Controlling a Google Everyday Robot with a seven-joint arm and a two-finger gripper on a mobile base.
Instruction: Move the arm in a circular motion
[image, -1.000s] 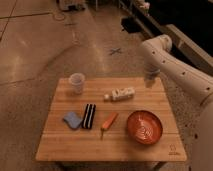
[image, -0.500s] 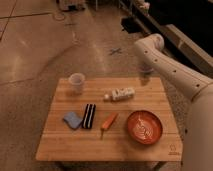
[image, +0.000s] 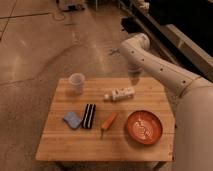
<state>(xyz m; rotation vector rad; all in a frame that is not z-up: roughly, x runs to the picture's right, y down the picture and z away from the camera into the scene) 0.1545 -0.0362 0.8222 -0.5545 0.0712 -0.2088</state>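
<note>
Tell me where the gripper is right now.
In the camera view the gripper hangs from the arm over the far edge of the table, just behind the white bottle and right of the white cup.

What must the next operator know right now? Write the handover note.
Gripper: hangs over the far edge of the table, just behind the white bottle.
Arm: reaches in from the right, elbow high, wrist pointing down.
Done: in the last second it has swung left; the tabletop things have not moved.
Left: how much of the circle remains cannot be told. Probably continue the sweep, staying above the bottle and cup.
</note>
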